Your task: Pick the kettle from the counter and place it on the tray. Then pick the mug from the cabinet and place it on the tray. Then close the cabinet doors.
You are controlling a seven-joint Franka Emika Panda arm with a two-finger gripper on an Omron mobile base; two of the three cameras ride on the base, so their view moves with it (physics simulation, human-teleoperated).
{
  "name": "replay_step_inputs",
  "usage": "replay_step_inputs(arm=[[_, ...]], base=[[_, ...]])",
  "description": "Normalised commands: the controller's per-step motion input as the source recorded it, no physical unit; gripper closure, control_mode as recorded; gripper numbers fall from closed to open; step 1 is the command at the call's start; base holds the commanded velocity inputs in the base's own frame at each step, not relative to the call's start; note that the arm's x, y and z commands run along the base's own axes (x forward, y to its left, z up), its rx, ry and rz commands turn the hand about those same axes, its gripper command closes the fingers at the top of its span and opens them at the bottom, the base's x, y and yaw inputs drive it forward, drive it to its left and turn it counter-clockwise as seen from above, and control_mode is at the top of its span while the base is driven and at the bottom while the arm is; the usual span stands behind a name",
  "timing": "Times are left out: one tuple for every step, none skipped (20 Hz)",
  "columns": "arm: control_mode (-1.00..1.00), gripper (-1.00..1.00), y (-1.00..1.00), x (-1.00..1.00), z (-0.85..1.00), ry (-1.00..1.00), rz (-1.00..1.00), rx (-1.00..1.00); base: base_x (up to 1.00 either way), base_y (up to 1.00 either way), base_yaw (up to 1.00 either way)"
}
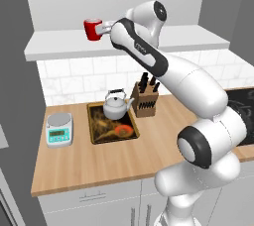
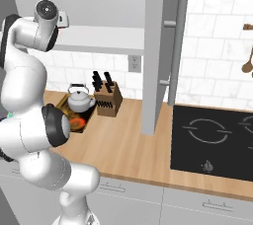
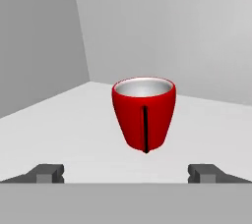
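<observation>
- Left base view: the cabinet (image 1: 124, 46) stands open, its white shelf running across the upper half of the picture, with the arm reaching up to it from the 5 o'clock corner.
- One of the cabinet doors (image 2: 158, 51) stands edge-on in the right base view, swung out over the worktop (image 2: 128, 140); closing the doors is not yet done.
- On the worktop in the left base view, the tray (image 1: 112, 123) lies a little to the 7 o'clock side of the picture's centre, between the scale (image 1: 59, 129) at its 9 o'clock and the knife block (image 1: 144, 100) at its 2 o'clock.
- The kettle (image 1: 117, 105) stands on the tray at its far end, so I judge the first step finished.
- The mug (image 3: 144, 113) sits upright on the cabinet shelf, not yet lifted; the left base view puts it at about 11 o'clock, just past the end of the arm.
- By my reckoning, gripping the mug, carrying it down to the tray and shutting the doors are all left.
- Hand view: the hand (image 3: 128, 174) is released, its two tips spread wide at the bottom of the view with nothing between them.
- The mug lies at 12 o'clock from the hand, right of the middle between the tips and apart from both; it looks nearly lined up for a straight push forward before closing.
</observation>
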Motion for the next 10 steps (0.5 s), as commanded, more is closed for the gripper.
replay_step_inputs(arm=[[-1.00, -1.00, 0.08, 0.31, -0.11, 0.11, 0.05, 0.00], [-1.00, -1.00, 0.08, 0.31, -0.11, 0.12, 0.05, 0.00], [-1.00, -1.00, 0.08, 0.31, -0.11, 0.12, 0.05, 0.00], [-1.00, -1.00, 0.07, 0.30, -0.10, 0.13, 0.05, 0.00], [-1.00, -1.00, 0.08, 0.28, -0.13, 0.12, 0.04, 0.00], [-1.00, -1.00, 0.08, 0.28, -0.11, 0.09, 0.04, 0.00], [-1.00, -1.00, 0.10, 0.26, -0.11, 0.04, 0.05, 0.00], [-1.00, -1.00, 0.10, 0.25, -0.09, 0.01, 0.05, 0.00], [-1.00, -1.00, 0.10, 0.24, -0.05, 0.00, 0.05, 0.00], [-1.00, -1.00, 0.12, 0.22, -0.05, 0.00, 0.05, 0.00]], base=[[0.00, 0.00, 0.00], [0.00, 0.00, 0.00], [0.00, 0.00, 0.00], [0.00, 0.00, 0.00], [0.00, 0.00, 0.00], [0.00, 0.00, 0.00], [0.00, 0.00, 0.00], [0.00, 0.00, 0.00], [0.00, 0.00, 0.00], [0.00, 0.00, 0.00]])
